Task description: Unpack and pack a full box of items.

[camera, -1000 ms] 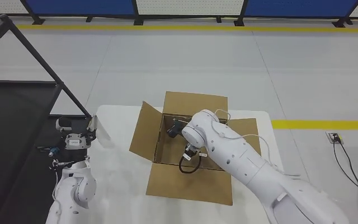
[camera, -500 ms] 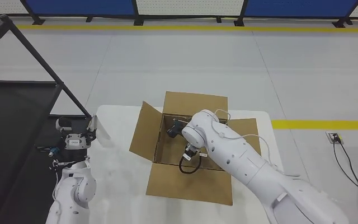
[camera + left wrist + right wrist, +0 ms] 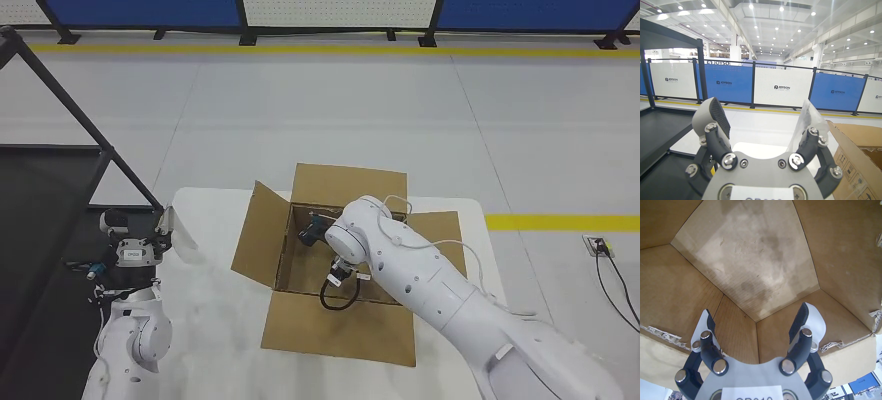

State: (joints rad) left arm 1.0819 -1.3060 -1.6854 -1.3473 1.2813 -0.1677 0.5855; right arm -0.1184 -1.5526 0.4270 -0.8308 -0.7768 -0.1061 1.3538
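Note:
An open brown cardboard box (image 3: 340, 330) stands in the middle of the white table (image 3: 215, 310), all flaps folded out. My right arm (image 3: 400, 260) goes down into it. Inside, the right gripper (image 3: 756, 308) is open above the bare box floor (image 3: 753, 256), with nothing between its fingers. My left gripper (image 3: 135, 232) is held up beyond the table's left edge, away from the box, and points outward. The left gripper (image 3: 761, 106) is open, and a scrap of clear plastic film (image 3: 808, 117) clings to one finger. A box flap (image 3: 853, 147) shows beside it.
A black metal rack (image 3: 40, 230) stands close to the left of the table, near my left gripper; its shelf (image 3: 662, 121) is dark and flat. A black cable loop (image 3: 335, 295) hangs from my right arm over the box's near wall. Blue and white fence panels (image 3: 783, 89) close off the floor behind.

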